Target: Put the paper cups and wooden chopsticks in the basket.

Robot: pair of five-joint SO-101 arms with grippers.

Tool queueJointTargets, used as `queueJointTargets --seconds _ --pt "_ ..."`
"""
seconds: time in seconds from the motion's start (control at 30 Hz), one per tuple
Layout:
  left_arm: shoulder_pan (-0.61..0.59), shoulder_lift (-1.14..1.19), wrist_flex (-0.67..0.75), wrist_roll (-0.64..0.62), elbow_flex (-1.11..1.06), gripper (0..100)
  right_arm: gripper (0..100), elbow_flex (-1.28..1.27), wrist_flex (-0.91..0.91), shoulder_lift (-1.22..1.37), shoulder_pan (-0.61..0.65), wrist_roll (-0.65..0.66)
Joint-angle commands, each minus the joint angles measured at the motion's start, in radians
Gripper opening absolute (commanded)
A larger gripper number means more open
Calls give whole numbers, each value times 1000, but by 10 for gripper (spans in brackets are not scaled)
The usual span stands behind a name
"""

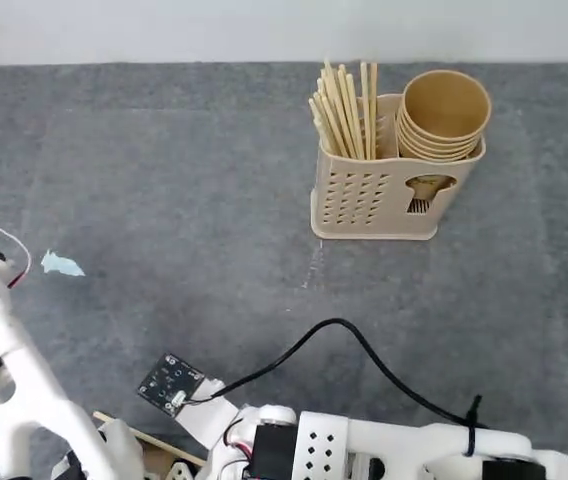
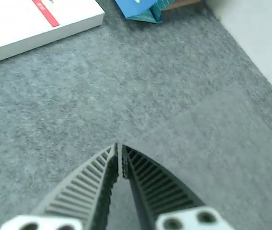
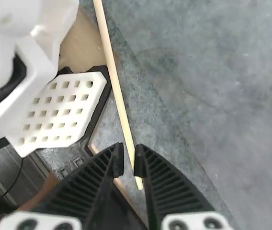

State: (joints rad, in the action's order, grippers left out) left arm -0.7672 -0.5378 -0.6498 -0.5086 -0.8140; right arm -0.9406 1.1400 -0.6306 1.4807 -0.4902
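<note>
Well away from the basket (image 1: 364, 200), down at the table's near edge, the right gripper (image 3: 128, 163) was closing on a single chopstick (image 3: 109, 62). Its fingers were over the stick close to one end, and the rest ran out over the grey mat (image 3: 212, 72). Also well apart from the basket, the left gripper (image 2: 119, 160) hung over bare mat, fingers pressed together on nothing, with a white booklet (image 2: 26, 24) lying beyond it. And inside the basket, a bundle of chopsticks (image 1: 344, 105) stood upright in one compartment, and a stack of cups (image 1: 446, 105) sat nested in the compartment beside it. A blue scrap (image 1: 62, 264) lay on the mat, well apart from the basket.
</note>
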Motion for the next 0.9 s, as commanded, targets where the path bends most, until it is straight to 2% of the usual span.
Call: queueJointTargets --seconds 0.0,0.17,0.33,0.5,0.7,0.87 --pt "-6 -26 12 -14 -8 13 46 -57 -120 -1 -5 -11" --pt "-3 -26 15 -17 -51 13 11 -130 -243 -2 -5 -20" --pt "-3 -26 15 -17 -70 13 11 -138 -260 -1 -4 -170" --pt "-3 -26 14 -69 -70 13 11 -150 -260 1 -4 -161" --pt "0 -26 12 -72 -70 13 12 -175 -260 1 22 -161" --pt "0 -26 12 -74 -70 13 32 -207 -340 1 39 -161"
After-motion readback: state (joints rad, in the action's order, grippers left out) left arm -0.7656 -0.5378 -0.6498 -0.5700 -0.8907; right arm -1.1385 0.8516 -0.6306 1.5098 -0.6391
